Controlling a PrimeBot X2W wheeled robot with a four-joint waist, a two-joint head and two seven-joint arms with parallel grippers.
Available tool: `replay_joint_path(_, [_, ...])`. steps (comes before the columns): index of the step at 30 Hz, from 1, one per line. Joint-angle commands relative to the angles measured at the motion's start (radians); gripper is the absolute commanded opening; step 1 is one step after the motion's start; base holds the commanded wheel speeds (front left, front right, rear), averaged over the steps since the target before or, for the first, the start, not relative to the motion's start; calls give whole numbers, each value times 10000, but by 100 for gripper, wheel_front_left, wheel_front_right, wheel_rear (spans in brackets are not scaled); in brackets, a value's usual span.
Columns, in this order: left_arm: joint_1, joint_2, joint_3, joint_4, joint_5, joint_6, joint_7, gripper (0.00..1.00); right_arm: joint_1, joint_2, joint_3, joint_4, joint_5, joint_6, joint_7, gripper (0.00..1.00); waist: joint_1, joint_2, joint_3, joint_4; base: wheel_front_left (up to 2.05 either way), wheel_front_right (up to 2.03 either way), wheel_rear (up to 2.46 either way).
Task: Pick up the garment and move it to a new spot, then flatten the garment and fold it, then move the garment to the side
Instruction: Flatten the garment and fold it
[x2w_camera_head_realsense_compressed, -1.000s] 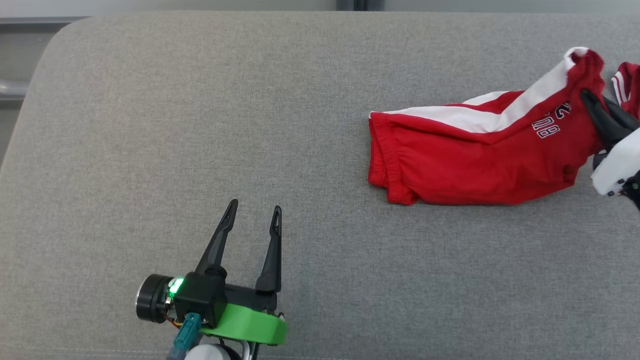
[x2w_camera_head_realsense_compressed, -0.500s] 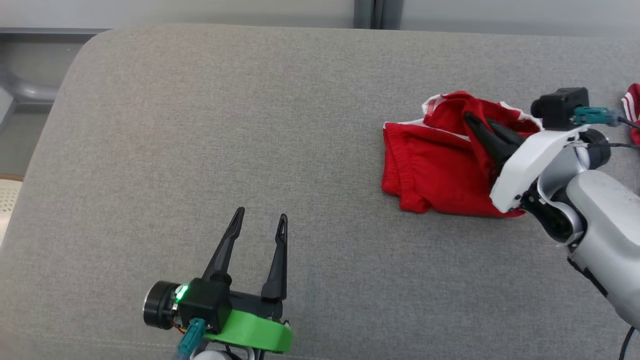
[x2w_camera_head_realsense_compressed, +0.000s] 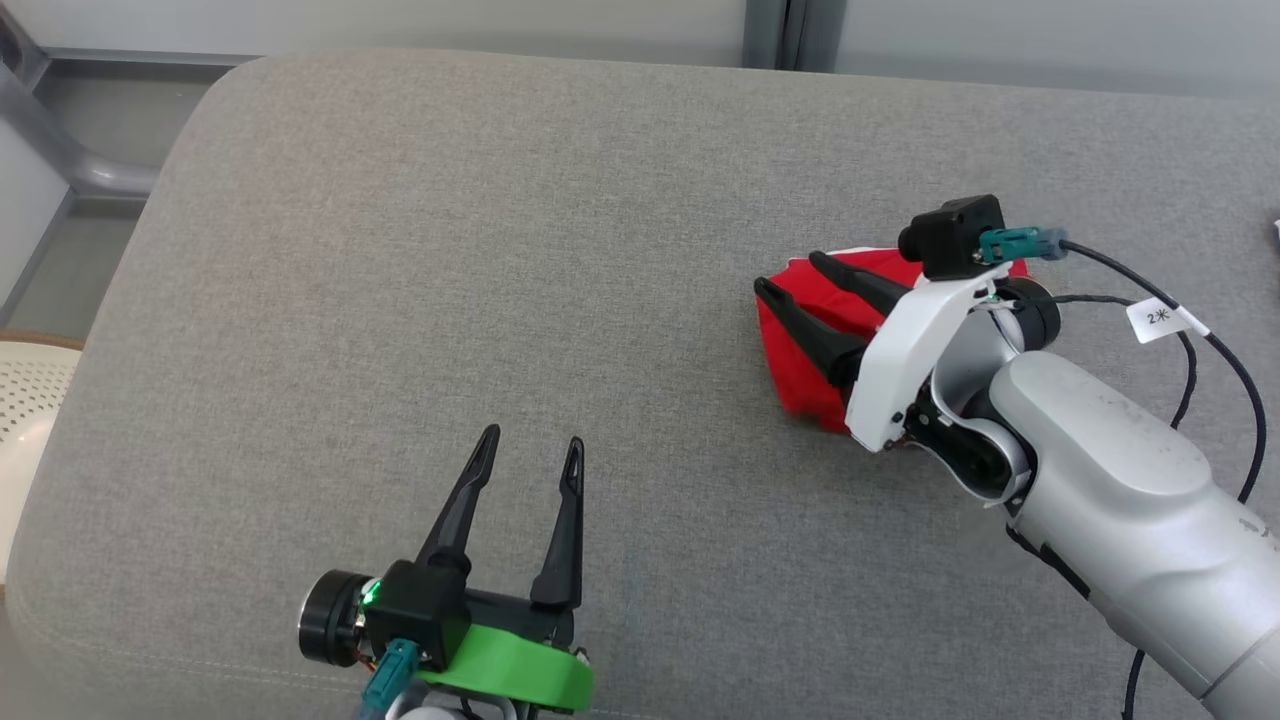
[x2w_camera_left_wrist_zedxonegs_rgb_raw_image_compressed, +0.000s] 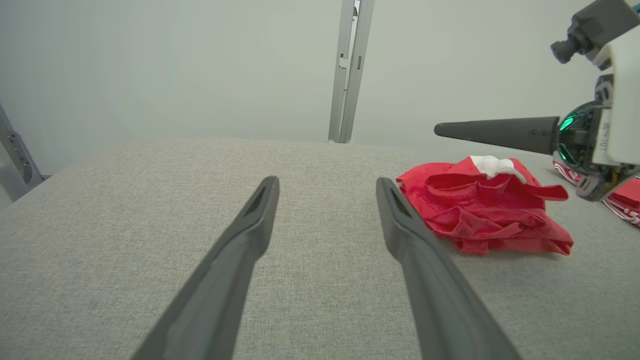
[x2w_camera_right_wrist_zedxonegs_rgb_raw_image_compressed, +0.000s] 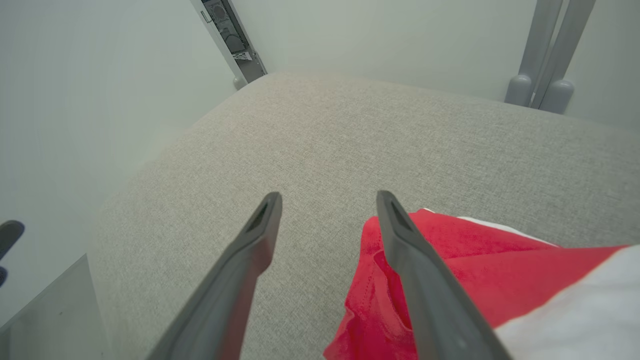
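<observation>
The right gripper (x2w_camera_head_realsense_compressed: 792, 273) holds its two long dark fingers spread wide and empty, just above the crumpled red garment with a white stripe (x2w_camera_left_wrist_zedxonegs_rgb_raw_image_compressed: 480, 215). Its silver forearm (x2w_camera_head_realsense_compressed: 1110, 480) reaches in from the near right corner. The garment lies on the right half of the grey fabric surface (x2w_camera_head_realsense_compressed: 500, 250). The left gripper (x2w_camera_head_realsense_compressed: 532, 438), also wide, is by the near edge.

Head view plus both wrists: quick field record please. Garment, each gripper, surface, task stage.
garment: red garment with a white patch, loosely folded over, lying on the cushion
surface: grey cushion
right gripper: right gripper open, just above the garment's edge, nothing between its fingers
left gripper: left gripper open, over bare cushion, well apart from the garment
other: red-and-white striped cloth further along the cushion
stage: garment not held, just folded over
</observation>
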Motion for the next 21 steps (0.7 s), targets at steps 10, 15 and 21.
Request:
replay_joint_path(10, [402,21,214,31,194,-12,-27,100,681,-1469,-1057,-318,-942,3,-2600,100,0,0,-508,-613,0,0,0])
replay_joint_path(15, [548,23,346,-15,240,-66,-27,100,2003,-2154,-1954,278,-1425,4,-2971,100,0,0,-713,-896,0,0,0])
replay_joint_path(21, [618,23,368,-58,273,-139,-26,100,3276,-2037,-2546,450,-1715,4,-3082,100,0,0,-705,-1094,0,0,0])
